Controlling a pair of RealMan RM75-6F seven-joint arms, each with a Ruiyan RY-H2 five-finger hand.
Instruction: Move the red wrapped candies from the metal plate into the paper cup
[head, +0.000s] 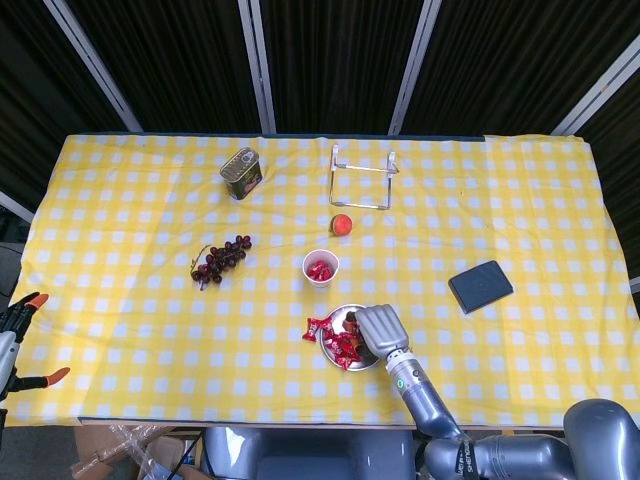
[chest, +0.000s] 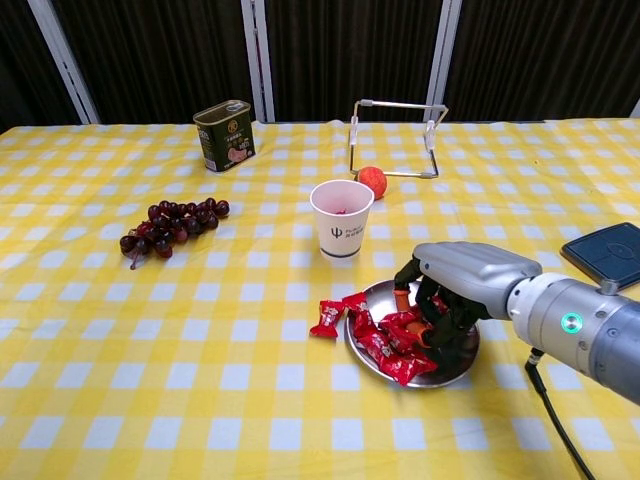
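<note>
While your right hand's fingers (chest: 432, 318) curl down into the candies (chest: 385, 335) on the plate (chest: 455, 360), their tips are hidden among the wrappers, so you cannot tell whether they pinch one or merely press on the pile. Your right hand (chest: 455, 290) covers the plate's far right part; from the head view its back (head: 377, 327) hides nearly half the dish (head: 335, 357) and whatever lies beneath. One candy (chest: 325, 316) lies on the cloth just beside the plate's left rim, apart from the fingers. The cup (chest: 341, 218) stands upright beyond the plate, near but not touching, with red candies (head: 320, 269) already inside, seen clearly only from above. Your forearm runs off the lower right edge of both views. Your left hand does not show in the chest view; it sits open, orange-tipped, at the head view's left edge.
</note>
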